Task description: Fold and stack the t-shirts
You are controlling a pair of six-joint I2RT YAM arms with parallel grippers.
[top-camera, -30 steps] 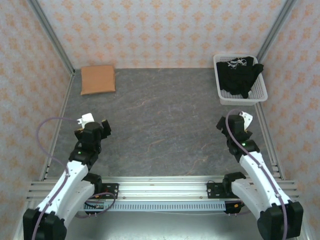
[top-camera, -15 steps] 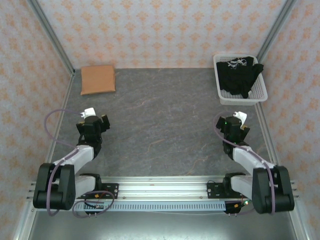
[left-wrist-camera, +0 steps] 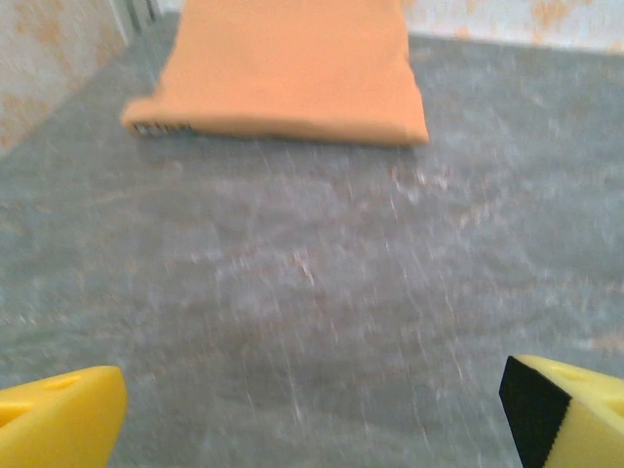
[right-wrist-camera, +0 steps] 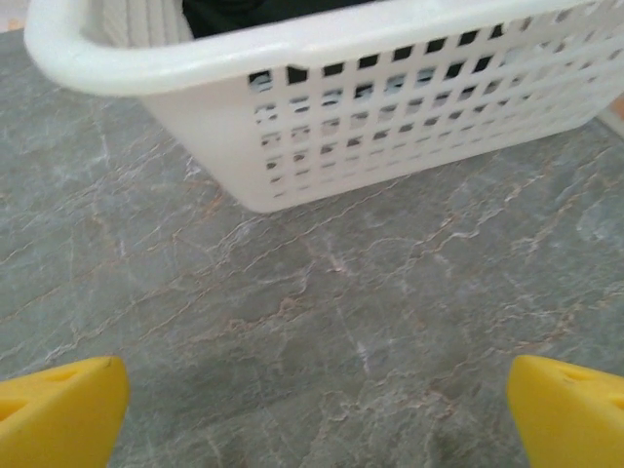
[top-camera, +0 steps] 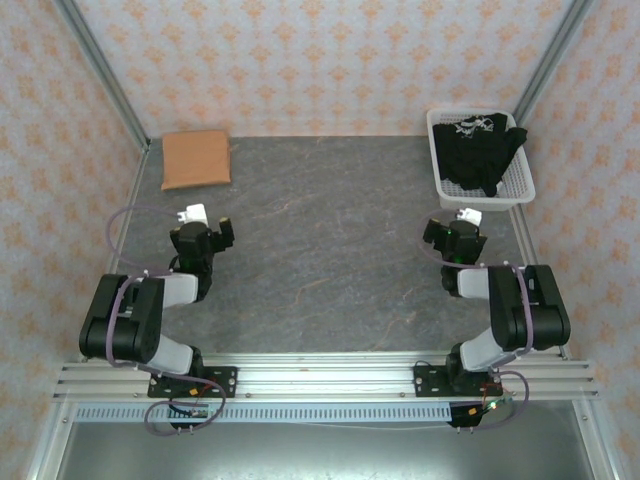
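Two t-shirts sat at opposite far corners of the tabletop [top-camera: 330, 270]. The orange t-shirt [top-camera: 196, 158] lay folded into a flat rectangle in the far left corner, close to the left edge and almost against the back wall. The black t-shirt [top-camera: 483, 150], with white print showing near its far end, lay crumpled inside the white mesh basket [top-camera: 487, 201] in the far right corner, one part of it draped over the basket's right rim.

The left gripper [top-camera: 203, 236] stood over the left part of the tabletop, nearer than the orange t-shirt and well apart from it, with its jaws spread wide and nothing between them. In the left wrist view the yellow fingertips [left-wrist-camera: 58, 414] sat at the two lower corners, bare grey surface lay between them, and the folded orange t-shirt [left-wrist-camera: 288, 73] lay ahead with its folded edge facing the camera.

The right gripper [top-camera: 455, 238] stood near the right edge, just in front of the basket, likewise released and empty. In the right wrist view its yellow fingertips [right-wrist-camera: 58, 409] were far apart over the marbled surface. The basket [right-wrist-camera: 390, 127] rose close ahead, and a dark patch of the black t-shirt [right-wrist-camera: 258, 12] showed above its rim.
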